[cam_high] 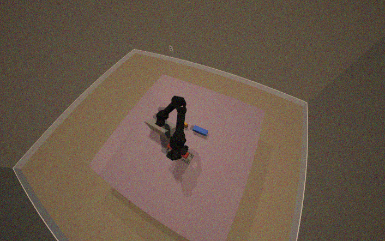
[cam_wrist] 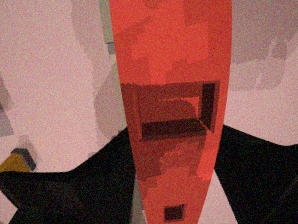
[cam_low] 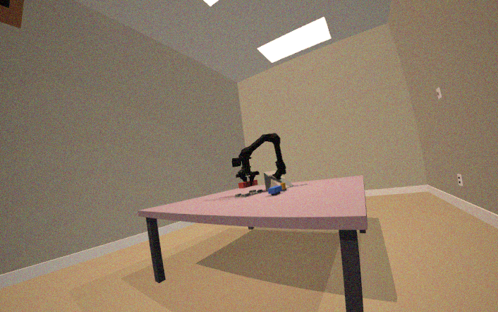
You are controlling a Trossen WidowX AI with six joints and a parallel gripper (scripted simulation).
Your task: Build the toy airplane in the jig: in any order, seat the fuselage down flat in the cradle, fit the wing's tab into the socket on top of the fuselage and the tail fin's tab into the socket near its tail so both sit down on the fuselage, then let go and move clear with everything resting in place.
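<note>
My gripper (cam_high: 176, 153) (cam_low: 247, 179) (cam_wrist: 168, 125) is shut on the red fuselage (cam_high: 185, 155) (cam_low: 246, 184) (cam_wrist: 169, 50). The fuselage's top faces up, with a large socket (cam_wrist: 173, 112) and a small socket (cam_wrist: 174, 213). The blue wing (cam_high: 200, 130) (cam_low: 274, 189) lies flat on the table. The small orange tail fin (cam_high: 186, 124) (cam_low: 283, 186) (cam_wrist: 13, 161) lies next to it.
The arm's base stands on a grey plate (cam_high: 153, 126) (cam_low: 271, 179) behind the parts. Everything rests on a pink table (cam_high: 227, 158) (cam_low: 323, 205) in a walled room.
</note>
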